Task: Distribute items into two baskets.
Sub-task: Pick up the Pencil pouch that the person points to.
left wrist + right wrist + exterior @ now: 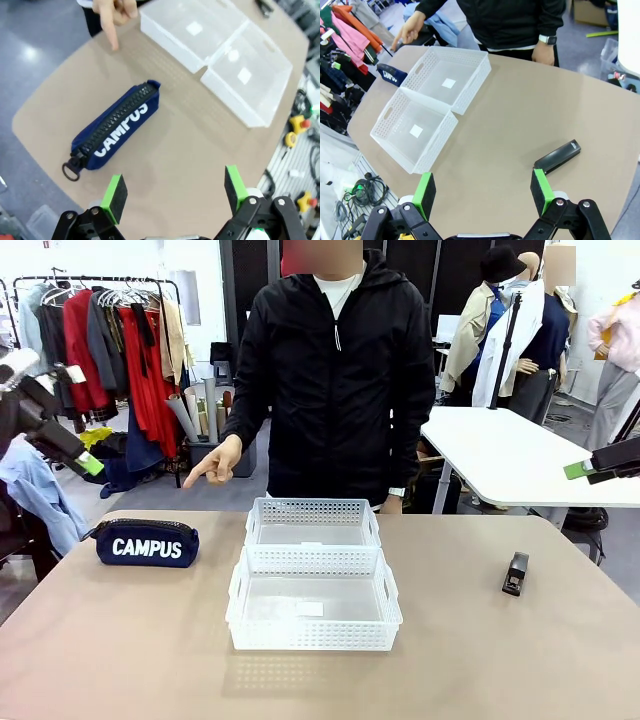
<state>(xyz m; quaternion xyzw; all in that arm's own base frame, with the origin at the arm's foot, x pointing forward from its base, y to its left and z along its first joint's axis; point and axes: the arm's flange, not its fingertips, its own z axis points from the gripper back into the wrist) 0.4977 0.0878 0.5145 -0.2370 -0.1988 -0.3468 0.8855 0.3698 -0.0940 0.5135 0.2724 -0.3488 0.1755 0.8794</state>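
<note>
Left pincer [174,182] and right pincer [481,184] gape empty; the soft pouch [120,125] may sag and slip if pinched off-centre.

Pouch [147,543] soft cloth; baskets [313,585] perforated plastic; table [480,660] matt.

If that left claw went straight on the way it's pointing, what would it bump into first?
Most likely the bare table, close beside the navy CAMPUS pouch. The left gripper, jaws open, aims down just off the pouch's side, though depth is hard to judge.
</note>
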